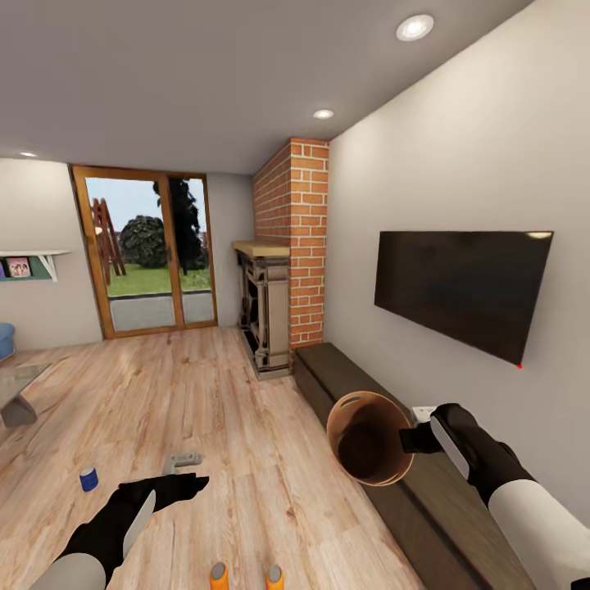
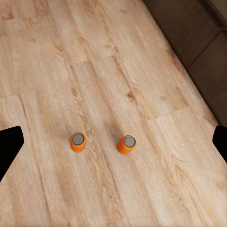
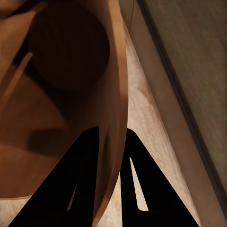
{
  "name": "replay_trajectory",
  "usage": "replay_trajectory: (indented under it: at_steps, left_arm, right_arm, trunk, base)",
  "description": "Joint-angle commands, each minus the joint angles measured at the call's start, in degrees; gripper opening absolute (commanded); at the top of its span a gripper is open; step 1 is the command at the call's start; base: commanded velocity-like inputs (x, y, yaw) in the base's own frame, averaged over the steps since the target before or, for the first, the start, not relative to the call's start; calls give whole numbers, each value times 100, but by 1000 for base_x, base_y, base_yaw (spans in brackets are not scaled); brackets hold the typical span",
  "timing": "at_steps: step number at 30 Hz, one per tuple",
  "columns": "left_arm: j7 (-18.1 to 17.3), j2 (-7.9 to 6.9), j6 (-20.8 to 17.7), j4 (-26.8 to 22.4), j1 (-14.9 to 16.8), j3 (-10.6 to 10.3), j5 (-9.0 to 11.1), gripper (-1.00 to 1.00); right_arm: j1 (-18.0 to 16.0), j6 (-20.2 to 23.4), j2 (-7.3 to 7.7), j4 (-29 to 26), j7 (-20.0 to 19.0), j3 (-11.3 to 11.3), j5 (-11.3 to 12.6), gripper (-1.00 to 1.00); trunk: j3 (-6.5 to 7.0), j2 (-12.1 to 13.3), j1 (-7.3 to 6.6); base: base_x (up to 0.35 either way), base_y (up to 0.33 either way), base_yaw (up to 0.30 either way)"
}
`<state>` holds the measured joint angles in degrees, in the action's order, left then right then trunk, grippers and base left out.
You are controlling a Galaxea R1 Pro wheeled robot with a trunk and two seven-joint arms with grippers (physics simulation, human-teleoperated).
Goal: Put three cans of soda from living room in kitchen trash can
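No legible text, brand, no. or sign is seen in any view. The two orange cans (image 2: 77, 141) (image 2: 126, 144) and the blue can (image 1: 88, 478) carry no readable label at this res. Small pics on the wall shelf (image 1: 33, 262) are too blurred to be read.

Brick fireplace (image 1: 288, 246) beside glass doors (image 1: 152, 254); black TV (image 1: 459, 287) above dark bench (image 1: 360, 393).

Home living room: brick fireplace (image 1: 283, 246) at 12 o'clock, wall TV (image 1: 459, 287) at 2, wood floor (image 1: 205, 410), glass patio doors (image 1: 152, 254) at 11.
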<state>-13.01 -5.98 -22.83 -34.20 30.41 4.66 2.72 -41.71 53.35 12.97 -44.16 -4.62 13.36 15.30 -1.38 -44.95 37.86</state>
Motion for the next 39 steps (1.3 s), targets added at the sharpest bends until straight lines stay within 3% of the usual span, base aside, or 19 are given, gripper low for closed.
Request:
replay_trajectory:
  at_steps: [1,35,39]
  left_arm:
    - [0,0,3,1,0,0,0,100]
    - [0,9,152,247,9,0,9,100]
    - [0,6,206,247,9,0,2,100]
  right_arm:
    - [-4,0,1,-5,-21,-8,70,-100]
    - [-4,0,-5,-5,-21,0,72,-100]
    - [-4,0,-64,-5,-21,0,67,-100]
  trunk:
    - [-17,-43,22]
    - [-628,-1407,769]
    - [-699,-1567,857]
  base:
    - [0,0,0]
    - [0,0,0]
    - [0,0,0]
